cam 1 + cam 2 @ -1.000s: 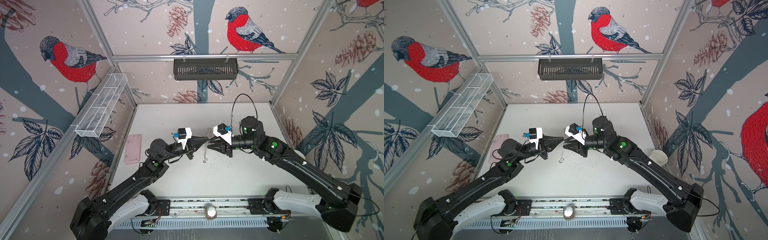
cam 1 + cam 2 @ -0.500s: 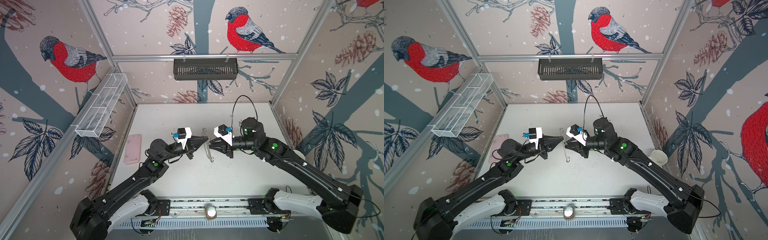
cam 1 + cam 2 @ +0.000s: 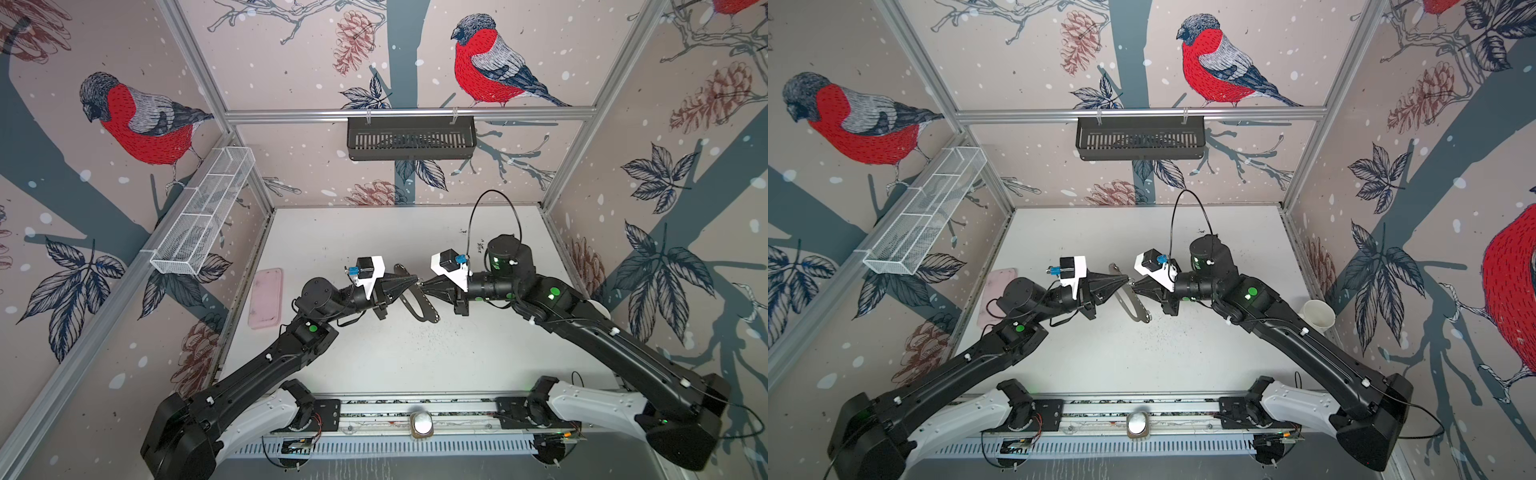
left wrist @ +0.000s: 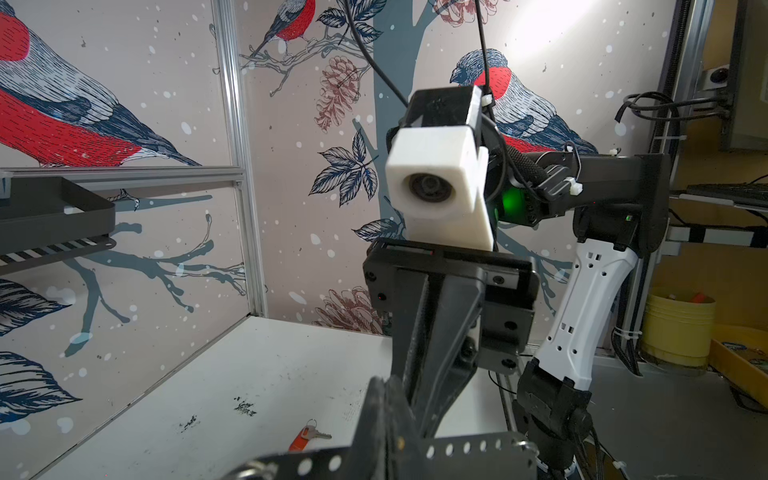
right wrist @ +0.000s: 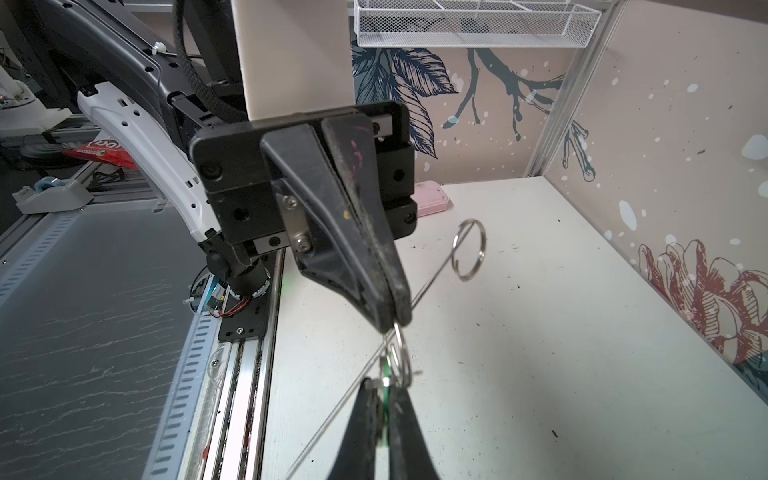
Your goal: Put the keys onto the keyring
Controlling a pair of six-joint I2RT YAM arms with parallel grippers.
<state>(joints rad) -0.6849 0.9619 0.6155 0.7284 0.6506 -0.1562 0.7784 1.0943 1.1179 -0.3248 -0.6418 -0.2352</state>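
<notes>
Both grippers meet tip to tip above the middle of the table. My left gripper [image 3: 414,279] [image 4: 384,382] is shut on the keyring [image 3: 420,300] [image 3: 1134,306], a dark grey plate with edge holes [image 4: 478,451] that hangs tilted from its fingers. My right gripper [image 3: 422,284] [image 5: 383,384] is shut on the green-tagged key [image 5: 386,370], which shows only as a green sliver between the fingers, touching a small metal ring [image 5: 400,357] at the plate's edge. The red-tagged key [image 4: 306,436] lies loose on the table below. It is hidden in both top views.
A pink case [image 3: 266,297] lies by the left wall. A white wire basket [image 3: 203,216] hangs on the left wall and a black basket [image 3: 411,137] on the back wall. A paper cup [image 3: 1318,316] stands at the right edge. Another ring [image 5: 469,249] hangs on the plate.
My right gripper has closed down onto the green-tagged key. The keyring has swung from edge-on to a tilt that shows its face in the top views. The left arm has held still.
</notes>
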